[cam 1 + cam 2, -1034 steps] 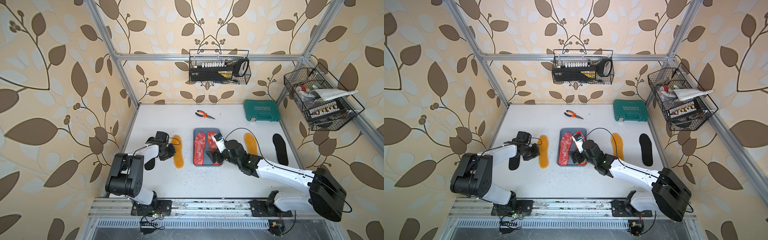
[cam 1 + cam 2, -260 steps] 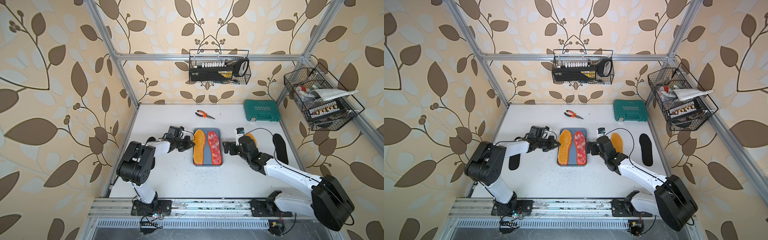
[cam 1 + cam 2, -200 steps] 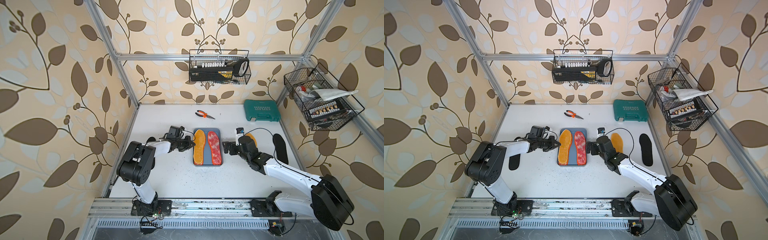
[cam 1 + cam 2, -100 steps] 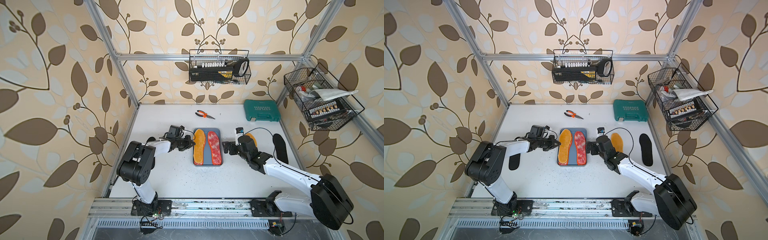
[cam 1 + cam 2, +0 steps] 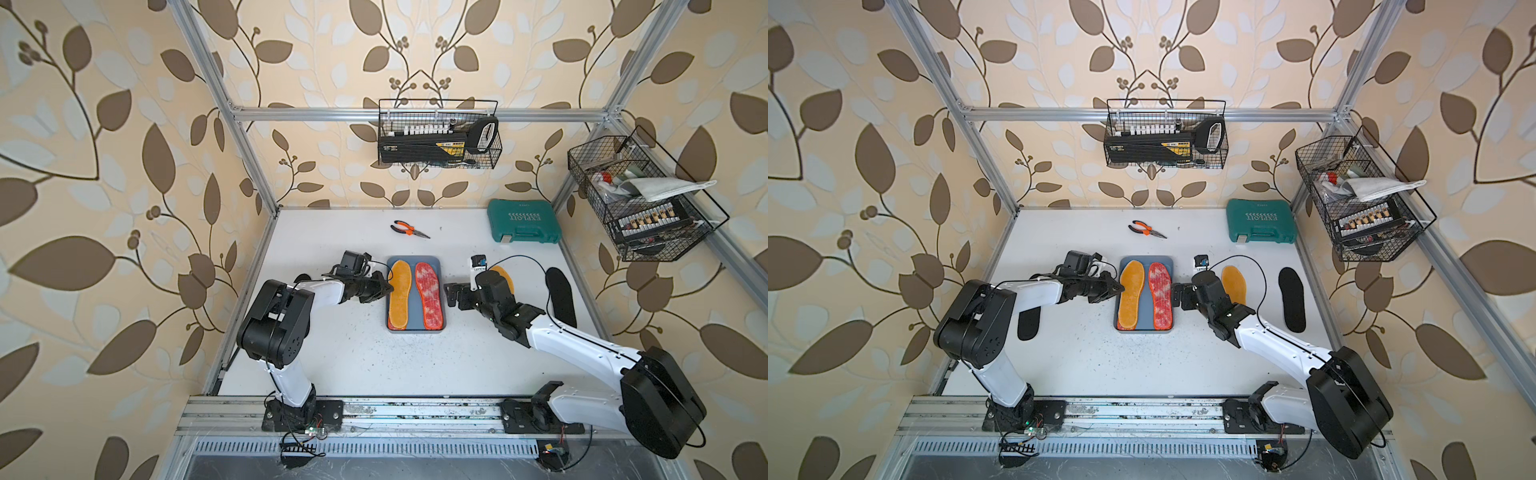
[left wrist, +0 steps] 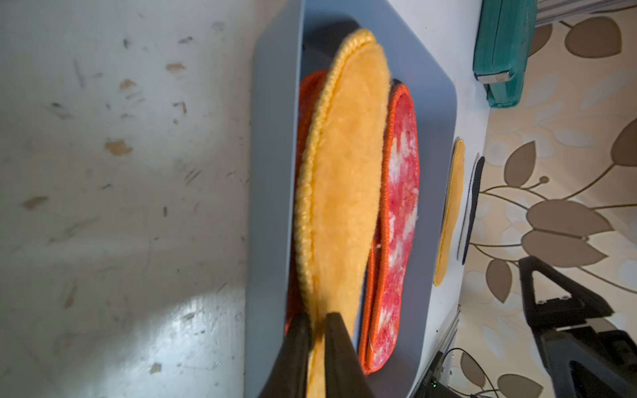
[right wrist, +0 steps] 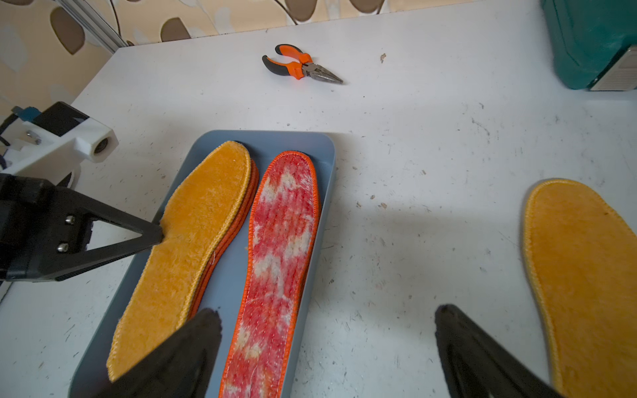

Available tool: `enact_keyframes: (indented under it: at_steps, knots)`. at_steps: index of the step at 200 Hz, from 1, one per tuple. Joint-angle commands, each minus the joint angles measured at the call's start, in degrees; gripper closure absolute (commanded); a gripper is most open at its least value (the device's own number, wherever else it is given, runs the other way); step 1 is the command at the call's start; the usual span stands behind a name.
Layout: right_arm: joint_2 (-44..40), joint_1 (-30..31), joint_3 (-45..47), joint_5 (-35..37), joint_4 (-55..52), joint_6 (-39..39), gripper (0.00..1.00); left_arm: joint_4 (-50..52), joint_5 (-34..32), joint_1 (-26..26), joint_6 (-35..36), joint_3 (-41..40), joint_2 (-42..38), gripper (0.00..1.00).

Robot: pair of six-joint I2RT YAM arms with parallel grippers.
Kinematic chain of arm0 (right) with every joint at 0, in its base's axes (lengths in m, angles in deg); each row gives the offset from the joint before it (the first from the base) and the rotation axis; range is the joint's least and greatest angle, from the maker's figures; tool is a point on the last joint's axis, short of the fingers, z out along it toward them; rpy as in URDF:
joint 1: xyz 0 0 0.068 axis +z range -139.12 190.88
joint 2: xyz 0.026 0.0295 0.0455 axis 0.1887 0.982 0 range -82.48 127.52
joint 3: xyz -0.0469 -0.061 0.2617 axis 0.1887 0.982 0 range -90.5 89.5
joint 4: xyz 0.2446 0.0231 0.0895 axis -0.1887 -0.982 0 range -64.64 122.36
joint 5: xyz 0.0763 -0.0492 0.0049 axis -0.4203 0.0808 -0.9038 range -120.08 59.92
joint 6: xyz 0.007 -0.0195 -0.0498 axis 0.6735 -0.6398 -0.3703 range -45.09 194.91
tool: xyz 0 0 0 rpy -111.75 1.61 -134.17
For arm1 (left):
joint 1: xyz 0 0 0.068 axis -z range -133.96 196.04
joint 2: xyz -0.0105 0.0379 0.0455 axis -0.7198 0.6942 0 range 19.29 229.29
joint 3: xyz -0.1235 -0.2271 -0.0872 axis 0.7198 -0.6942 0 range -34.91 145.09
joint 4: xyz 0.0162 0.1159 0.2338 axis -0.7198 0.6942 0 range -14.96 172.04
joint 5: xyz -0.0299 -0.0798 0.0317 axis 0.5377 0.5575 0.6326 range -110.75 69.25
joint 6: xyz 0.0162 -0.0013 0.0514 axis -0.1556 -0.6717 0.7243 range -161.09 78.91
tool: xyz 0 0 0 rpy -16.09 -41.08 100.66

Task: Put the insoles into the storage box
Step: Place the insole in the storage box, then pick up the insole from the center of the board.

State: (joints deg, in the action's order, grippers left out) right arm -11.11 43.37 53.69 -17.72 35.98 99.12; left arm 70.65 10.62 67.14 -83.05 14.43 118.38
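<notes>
1. Pinching the long edge of the orange-yellow insole (image 7: 200,224) between the left fingers (image 6: 336,348), stacked on orange-edged ones (image 7: 206,275) inside the storage box (image 7: 225,289).
2. Showing a red-speckled insole (image 7: 282,234) flat alongside it in the box.
3. Holding the right fingers (image 7: 482,358) wide apart, empty, just beside the box.
4. Leaving a second orange-yellow insole (image 7: 586,268) and two black insoles (image 5: 1291,299) (image 5: 1029,322) on the counter (image 5: 353,353).
</notes>
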Motion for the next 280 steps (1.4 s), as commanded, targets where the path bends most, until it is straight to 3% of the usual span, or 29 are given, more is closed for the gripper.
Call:
enact_keyframes:
  at_steps: [1,61,117,147,172,185,198,215,251,280]
  knots:
    - [0.37,-0.14,-1.8,-0.45,-0.41,-0.12,0.01,1.8,-2.1,0.43,0.73,1.34,-1.8,0.8]
    - [0.52,-0.1,-1.83,-0.32,-0.45,-0.21,0.01,8.82,-5.91,0.52,2.75,2.66,-7.59,0.68]
    - [0.77,-0.15,-2.12,0.6,-0.88,-0.75,0.01,16.06,-11.8,0.95,5.49,3.49,-15.99,0.65]
    - [-0.22,-0.25,-2.93,7.04,-4.04,-2.18,0.01,17.27,-16.29,0.99,9.19,1.17,-21.46,0.58]
    - [-1.07,-1.14,-3.87,17.34,-8.83,-2.45,0.01,17.05,-16.83,1.6,14.26,-1.09,-24.3,0.49]
    - [-0.44,-4.75,-5.27,19.31,-13.2,0.27,0.01,16.19,-14.88,2.75,18.56,-1.6,-25.62,0.44]
    - [1.01,-11.17,-6.42,15.31,-17.03,4.07,0.01,14.96,-14.65,4.74,22.52,-2.08,-26.87,0.33]
    - [3.5,-20.06,-6.38,4.49,-17.51,6.71,0.03,10.72,-13.64,6.94,28.07,-3.69,-27.72,0.14]
    - [9.06,-32.92,-5.99,-9.61,-16.73,9.14,0.1,-1.73,-10.19,8.4,31.04,-9.39,-25.18,0.1]
    - [11.18,-36.54,-5.97,-12.14,-16.03,8.85,0.14,-5.41,-7.01,12.05,32.23,-11.28,-24.79,0.1]
